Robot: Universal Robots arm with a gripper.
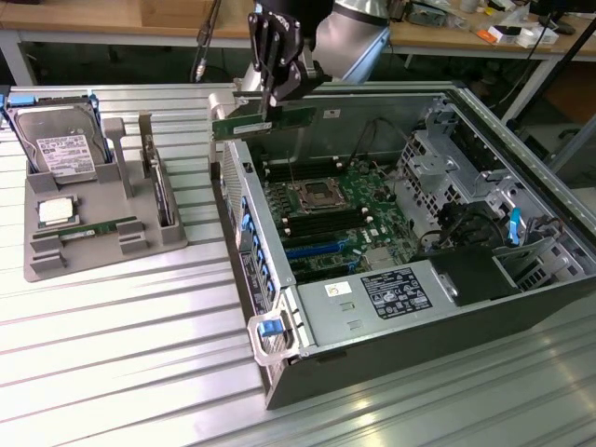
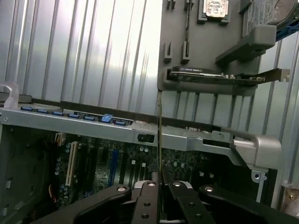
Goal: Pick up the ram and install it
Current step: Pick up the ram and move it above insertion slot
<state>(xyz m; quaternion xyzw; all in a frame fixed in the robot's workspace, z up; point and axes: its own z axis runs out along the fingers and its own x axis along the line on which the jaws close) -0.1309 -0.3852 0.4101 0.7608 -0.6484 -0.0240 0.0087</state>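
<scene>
On the counter [image 1: 140,354], far left, a grey tray [image 1: 42,265] keeps the hard drive [image 1: 63,149], the CPU chip [image 1: 56,211] and an upright card [image 1: 161,191], well apart from the work. The tool [image 1: 268,110] is clamped narrow on the ram [image 1: 291,117], pinching its upper edge above the far left wall of the open case [image 1: 447,345]. The stick looks light, stiff and fragile, best held by its long edges and not by its chips. Rightward, the motherboard [image 1: 326,209], its cables and the drive cage [image 1: 447,158] crowd the slots.
</scene>
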